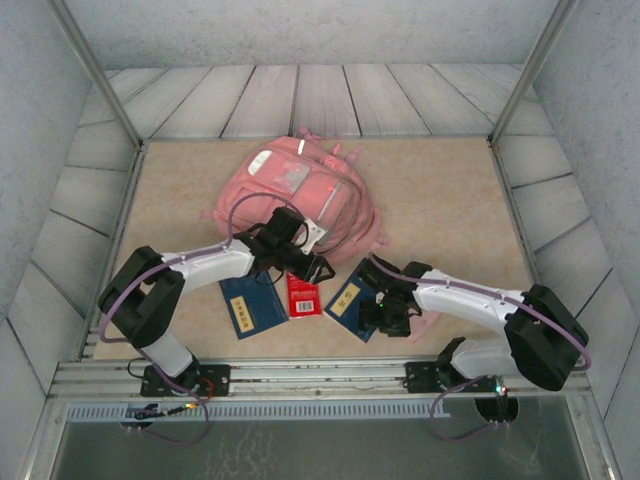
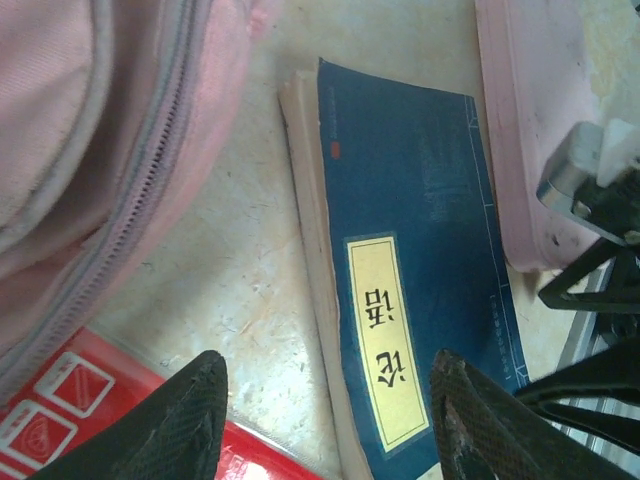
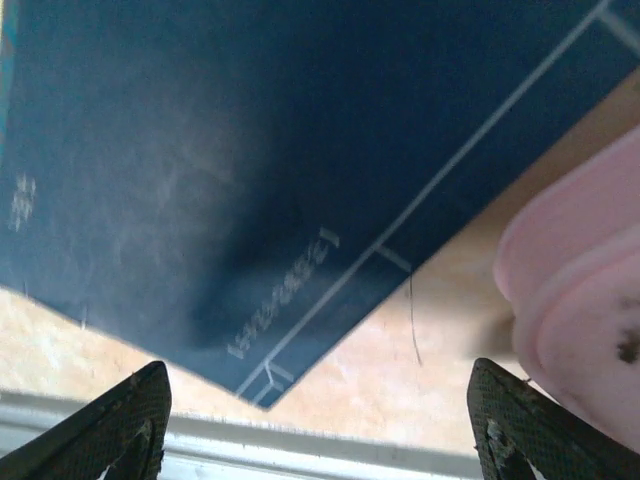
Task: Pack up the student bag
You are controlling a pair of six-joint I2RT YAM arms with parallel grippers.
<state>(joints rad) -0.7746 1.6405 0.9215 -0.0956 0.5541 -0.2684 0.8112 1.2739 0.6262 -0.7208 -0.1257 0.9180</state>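
Hovering just past the near edge of the bag (image 1: 290,190), my left pincer (image 1: 312,268) has its jaws about halfway apart and nothing between them. In my left wrist view the two dark fingertips (image 2: 185,420) frame bare table (image 2: 250,280) and part of the right book. A corner of the red packet (image 2: 60,420) lies by the left tip and the lower end of the right book (image 2: 420,300) lies between the tips.

The bag lies flat at the middle of the table, toward the far side, front pocket up. Close up, its grey zip runs slantwise down the pink cloth, just beside the right book's spine edge but apart from it.

From above, three flat things lie in a row in front of the bag: the left book (image 1: 250,305), the red packet and the right book, all near one another.

My right pincer (image 3: 320,430) is low over the near right part of the table, jaws spread wide and empty. The dark blue cover under it looks to be the right book, though at this range I see only plain cover and thin white lines. I cannot tell whether my tips touch it. The pink case (image 3: 585,300) lies just beside that book's corner, by my right fingertip (image 3: 520,430).
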